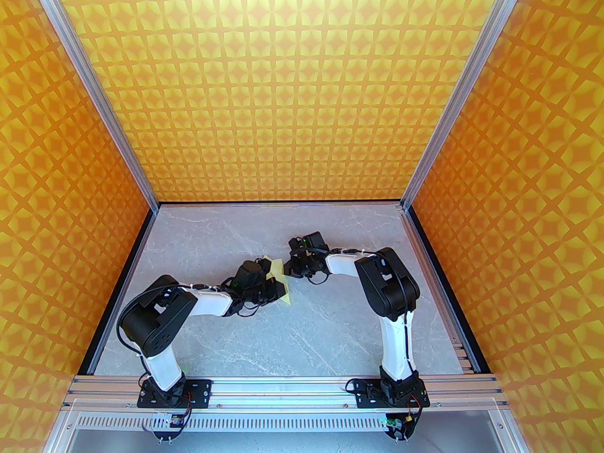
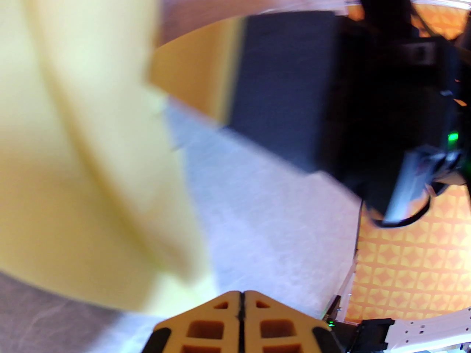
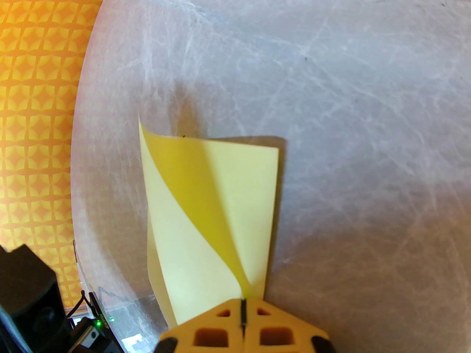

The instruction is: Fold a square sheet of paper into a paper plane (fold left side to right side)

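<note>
From above, the paper (image 1: 277, 267) sits at the middle of the table (image 1: 212, 243). The left fingers (image 1: 278, 291) and right fingers (image 1: 293, 272) meet over it there.

At the left wrist, the fingers (image 2: 235, 305) are pressed together tip to tip above the table, and the paper (image 2: 73, 123) is a yellow blur just beyond them.

At the right wrist, the fingers (image 3: 237, 307) pinch one corner of the paper (image 3: 235, 197), which curls up off the table in a loose half-fold.

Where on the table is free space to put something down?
Free: the strip of table along the back wall, and the near patch between left arm and right arm. Crowded: the middle, where the left gripper and right gripper meet at the square sheet of paper.
</note>
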### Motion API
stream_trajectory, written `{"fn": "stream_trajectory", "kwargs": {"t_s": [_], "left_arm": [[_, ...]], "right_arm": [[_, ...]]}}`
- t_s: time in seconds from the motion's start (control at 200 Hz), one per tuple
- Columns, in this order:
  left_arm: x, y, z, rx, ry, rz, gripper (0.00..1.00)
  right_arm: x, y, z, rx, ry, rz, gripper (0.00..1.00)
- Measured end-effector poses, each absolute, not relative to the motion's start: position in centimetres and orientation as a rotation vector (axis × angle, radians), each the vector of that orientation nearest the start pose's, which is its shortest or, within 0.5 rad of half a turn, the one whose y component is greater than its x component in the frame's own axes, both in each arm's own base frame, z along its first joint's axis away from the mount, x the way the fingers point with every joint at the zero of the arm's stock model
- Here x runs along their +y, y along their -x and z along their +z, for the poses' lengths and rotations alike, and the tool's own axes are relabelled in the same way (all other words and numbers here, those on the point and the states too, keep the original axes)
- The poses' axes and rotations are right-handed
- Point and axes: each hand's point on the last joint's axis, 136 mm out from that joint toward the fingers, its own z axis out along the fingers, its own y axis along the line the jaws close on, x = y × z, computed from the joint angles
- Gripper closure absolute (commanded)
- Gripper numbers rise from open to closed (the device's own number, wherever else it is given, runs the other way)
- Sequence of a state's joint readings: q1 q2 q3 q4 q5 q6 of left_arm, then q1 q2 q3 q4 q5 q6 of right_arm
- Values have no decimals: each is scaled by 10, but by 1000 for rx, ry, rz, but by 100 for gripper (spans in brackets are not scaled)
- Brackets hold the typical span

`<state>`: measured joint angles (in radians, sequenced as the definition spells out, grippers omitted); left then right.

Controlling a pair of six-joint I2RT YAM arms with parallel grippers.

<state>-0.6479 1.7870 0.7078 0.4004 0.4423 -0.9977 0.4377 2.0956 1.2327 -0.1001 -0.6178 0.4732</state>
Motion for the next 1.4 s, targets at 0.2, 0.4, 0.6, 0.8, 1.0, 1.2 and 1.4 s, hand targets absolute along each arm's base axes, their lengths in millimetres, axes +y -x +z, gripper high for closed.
{"fn": "stream_trajectory", "kwargs": {"t_s": [0.2,0.4,0.6,0.8,1.0,1.2,1.4], "left_arm": [[-301,-286,20,2636,238,-1178,98],[-299,-288,19,2671,256,-1133,98],[-299,-288,18,2688,263,-1117,98],[-299,-289,18,2692,258,-1109,98],[-298,-288,18,2699,256,-1102,99],[-298,-288,18,2700,256,-1101,99],[-298,-288,18,2701,251,-1099,99]], "right_arm": [[293,-392,19,2647,223,1121,100],[293,-392,20,2649,227,1117,100],[292,-393,20,2654,229,1103,100],[292,-393,20,2659,227,1097,100],[294,-392,20,2665,232,1094,100],[296,-393,23,2658,243,1095,100],[300,-398,30,2641,251,1097,100]]}}
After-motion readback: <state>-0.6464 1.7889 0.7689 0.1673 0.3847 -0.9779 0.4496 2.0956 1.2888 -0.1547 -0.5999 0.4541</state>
